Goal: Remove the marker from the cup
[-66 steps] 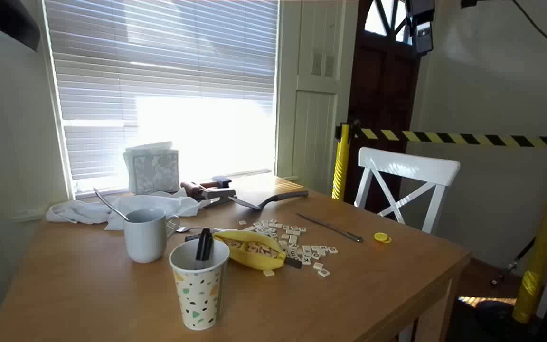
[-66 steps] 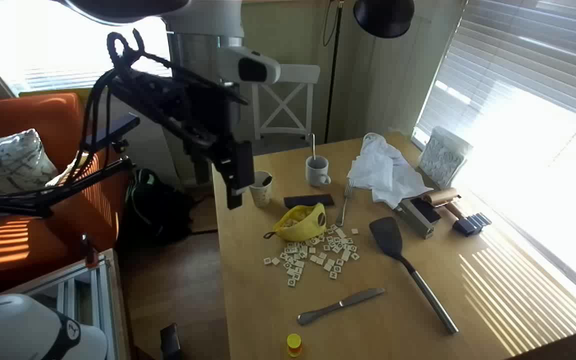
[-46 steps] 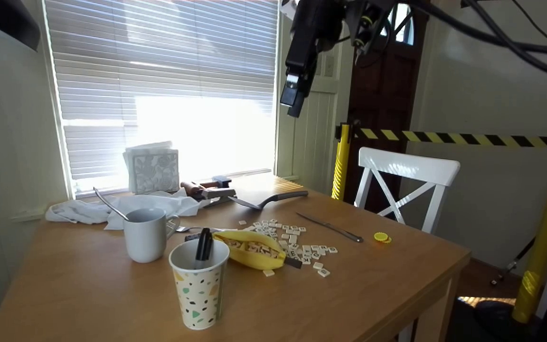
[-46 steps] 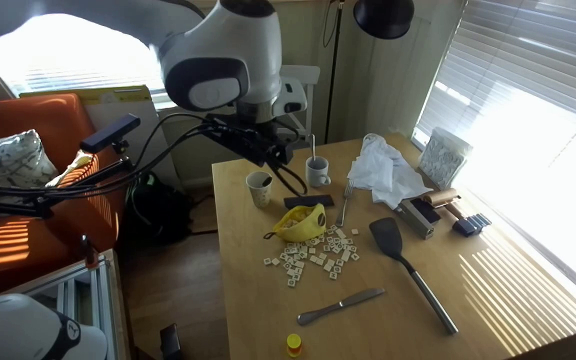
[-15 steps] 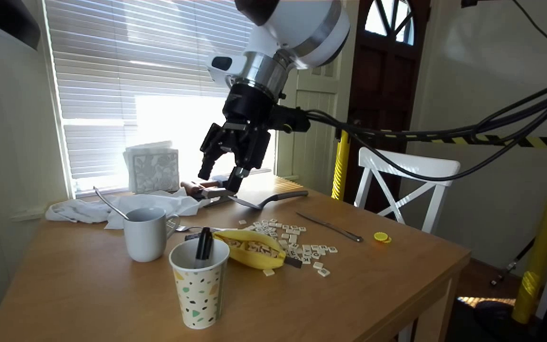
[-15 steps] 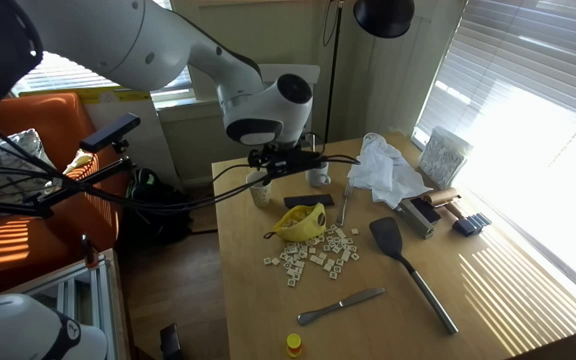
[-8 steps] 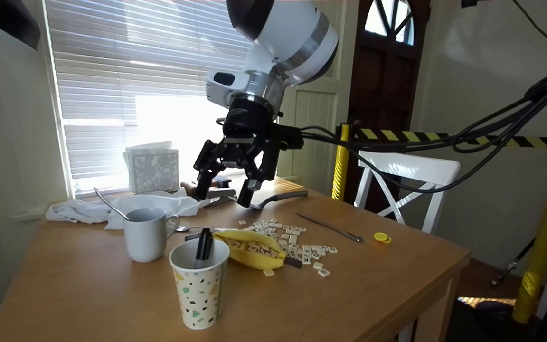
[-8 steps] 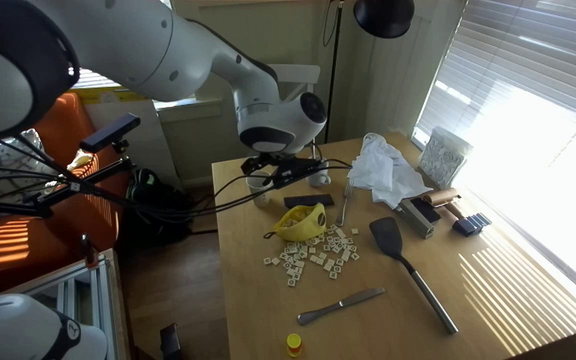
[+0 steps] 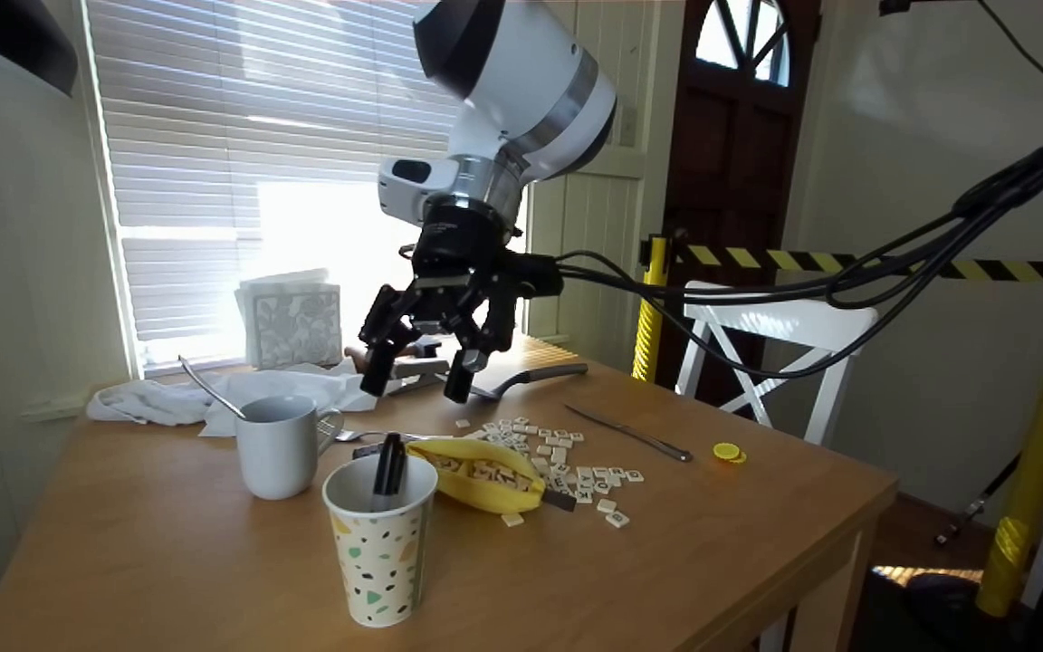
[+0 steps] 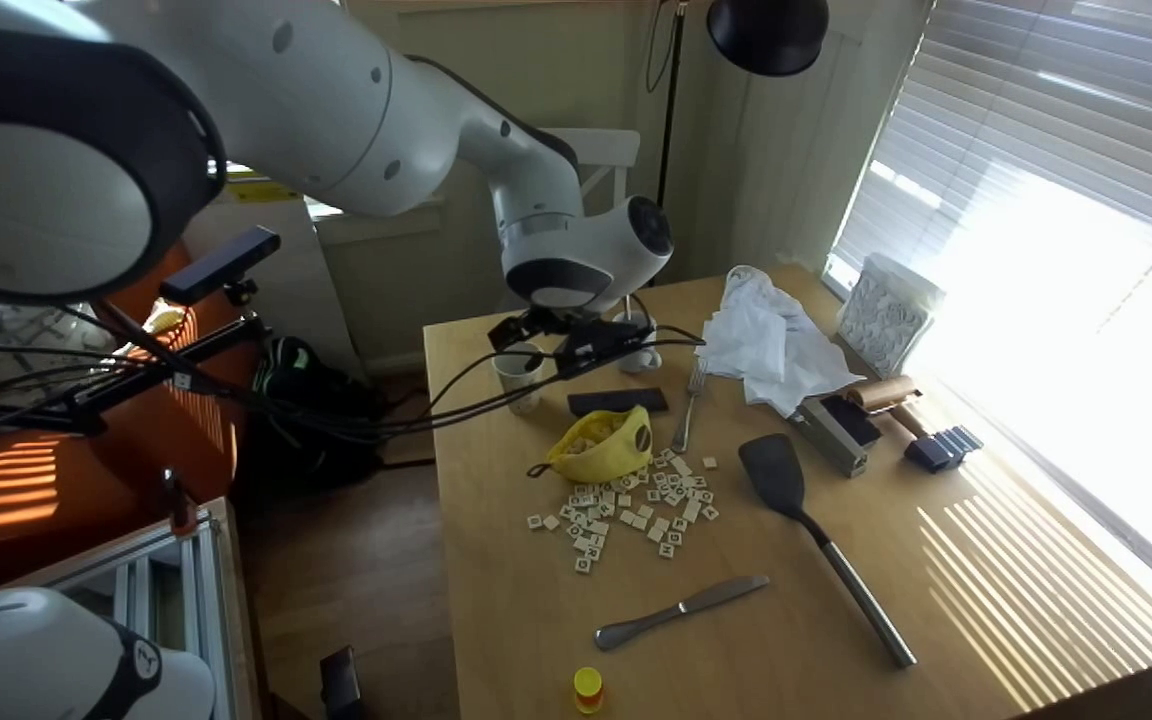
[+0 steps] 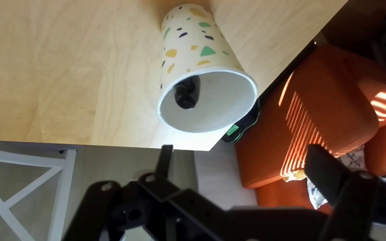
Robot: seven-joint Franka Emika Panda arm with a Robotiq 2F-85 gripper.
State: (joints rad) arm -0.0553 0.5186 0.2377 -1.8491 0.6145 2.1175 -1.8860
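The speckled white paper cup (image 9: pixel 380 566) stands upright at the table's near edge in an exterior view. The dark marker (image 9: pixel 389 466) stands in it, leaning on the inside, its top above the rim. The wrist view shows the cup (image 11: pixel 196 50) with its mouth towards the camera and the marker (image 11: pixel 185 95) inside against one wall. My gripper (image 9: pixel 416 389) is open and empty, pointing down in the air above the table, apart from the cup and higher than its rim. In an exterior view the cup (image 10: pixel 519 375) is partly covered by cables, and the fingertips are hidden.
A grey-white mug (image 9: pixel 277 453) with a spoon stands near the cup. A yellow banana pouch (image 9: pixel 476 480) and loose letter tiles (image 10: pixel 626 510) lie beside it. A fork (image 10: pixel 691 405), a knife (image 10: pixel 681 612) and a spatula (image 10: pixel 826 550) lie on the table (image 10: pixel 526 620).
The arm has come in from high up and lowered over the table, its fingers now pointing down. In the last half second it shifts slightly. The cup and marker have not moved.
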